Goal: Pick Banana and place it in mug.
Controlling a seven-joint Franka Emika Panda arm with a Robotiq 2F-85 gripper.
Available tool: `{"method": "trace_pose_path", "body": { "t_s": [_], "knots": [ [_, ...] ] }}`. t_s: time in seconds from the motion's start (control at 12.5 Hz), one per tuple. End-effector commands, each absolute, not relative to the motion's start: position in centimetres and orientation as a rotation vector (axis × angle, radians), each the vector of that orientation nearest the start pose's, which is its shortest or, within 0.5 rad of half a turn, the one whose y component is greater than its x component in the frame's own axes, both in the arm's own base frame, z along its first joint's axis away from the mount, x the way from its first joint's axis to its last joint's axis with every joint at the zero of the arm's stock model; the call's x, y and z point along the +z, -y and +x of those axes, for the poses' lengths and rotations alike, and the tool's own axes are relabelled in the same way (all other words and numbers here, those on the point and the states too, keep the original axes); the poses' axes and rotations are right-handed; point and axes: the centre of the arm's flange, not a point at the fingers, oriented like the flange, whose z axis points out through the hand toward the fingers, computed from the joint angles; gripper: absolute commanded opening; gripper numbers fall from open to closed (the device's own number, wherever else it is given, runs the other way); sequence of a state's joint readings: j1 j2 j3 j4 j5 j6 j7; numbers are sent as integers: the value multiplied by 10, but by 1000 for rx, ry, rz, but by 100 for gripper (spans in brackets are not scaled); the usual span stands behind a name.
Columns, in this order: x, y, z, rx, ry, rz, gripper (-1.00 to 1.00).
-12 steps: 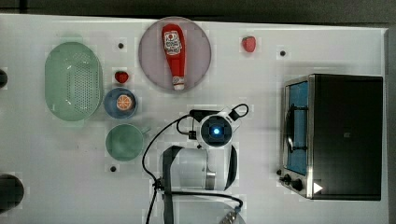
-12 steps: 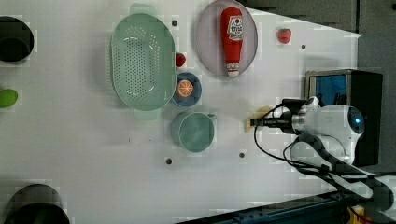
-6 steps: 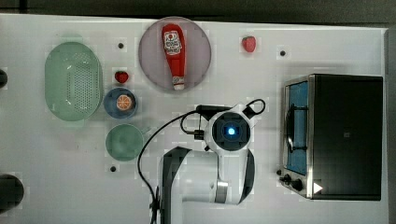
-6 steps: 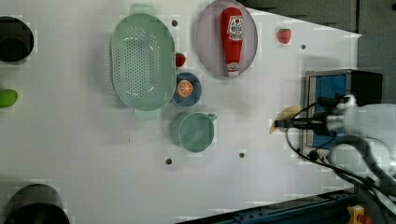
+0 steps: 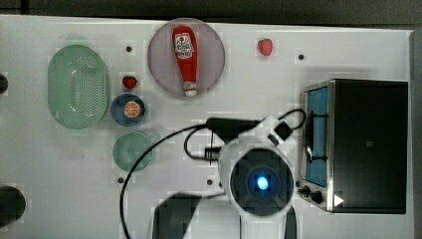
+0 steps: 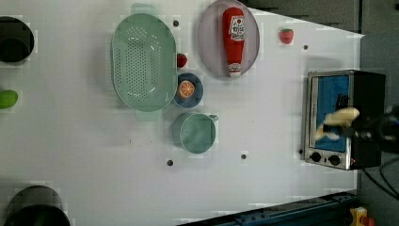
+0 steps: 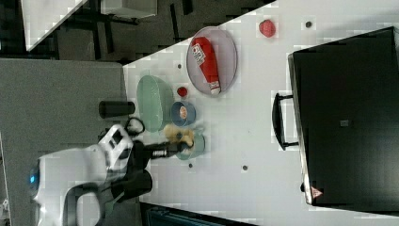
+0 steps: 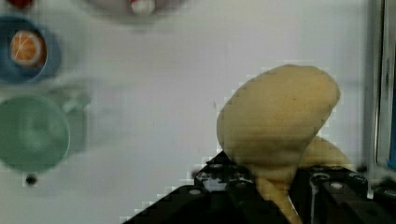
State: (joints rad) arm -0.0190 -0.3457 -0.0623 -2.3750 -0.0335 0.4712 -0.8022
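The pale-yellow banana (image 8: pixel 280 119) sits between my gripper's (image 8: pixel 273 182) black fingers, which are shut on it. In the left view the banana (image 6: pixel 336 121) hangs high in the air in front of the oven, with the gripper (image 6: pixel 347 130) behind it. In the right view the banana (image 7: pixel 178 133) and gripper (image 7: pixel 181 144) appear just beside the mug (image 7: pixel 198 145). The mint-green mug (image 5: pixel 132 151) (image 6: pixel 197 133) (image 8: pixel 32 133) stands upright and empty on the white table. In the top view the arm's white body (image 5: pixel 259 181) covers the gripper.
A blue cup with an orange slice (image 5: pixel 128 109) stands beside the mug, next to a green perforated basket (image 5: pixel 78 85). A ketchup bottle (image 5: pixel 185 59) lies on a grey plate. Two strawberries (image 5: pixel 129 81) (image 5: pixel 264 47) and a toaster oven (image 5: pixel 356 144) are on the table.
The arm has risen well above the table with the banana in its grip and shifted toward the oven side in the top and left views. The mug has not moved.
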Motion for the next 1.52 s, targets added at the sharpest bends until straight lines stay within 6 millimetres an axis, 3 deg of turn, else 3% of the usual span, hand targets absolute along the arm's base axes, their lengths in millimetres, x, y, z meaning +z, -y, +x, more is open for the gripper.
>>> {"method": "trace_pose_path", "body": {
  "t_s": [0.08,0.48,0.72,0.96,1.52],
  "knots": [
    [448,-14,441,101,-60,-3160,-46],
    [427,-140,426,128,-317,-3190,-46],
    [403,-194,421,146,-489,-3109,-46],
    [369,-214,432,122,-532,-3068,-46],
    [266,-233,452,143,-527,-2978,-46]
  ]
}}
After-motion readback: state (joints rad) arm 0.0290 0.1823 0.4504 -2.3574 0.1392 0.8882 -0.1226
